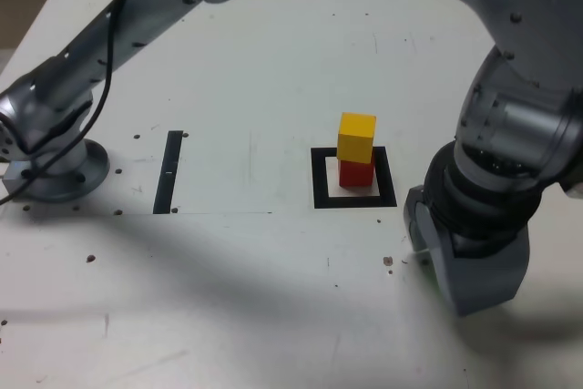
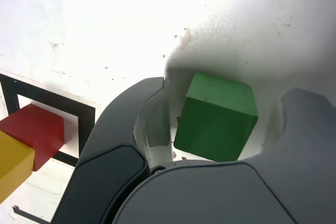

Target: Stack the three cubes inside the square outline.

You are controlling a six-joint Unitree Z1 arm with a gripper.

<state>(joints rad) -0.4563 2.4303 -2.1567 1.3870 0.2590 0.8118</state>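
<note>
A yellow cube (image 1: 356, 137) sits on a red cube (image 1: 356, 173) inside the square outline (image 1: 319, 190). In the wrist view the same red cube (image 2: 34, 129) and yellow cube (image 2: 13, 163) show at the edge, within the outline (image 2: 52, 98). The green cube (image 2: 218, 116) rests on the white table between my fingers, with a thin gap on each side. My gripper (image 2: 226, 93) is open around it. In the exterior view the gripper (image 1: 428, 234) is down at the table, to the right of the outline, and hides the green cube.
A thin black strip (image 1: 169, 170) lies on the table at the exterior view's left, near the arm's base (image 1: 55, 166) and its cable. The arm's links cross over the back of the table. Small dark specks dot the surface.
</note>
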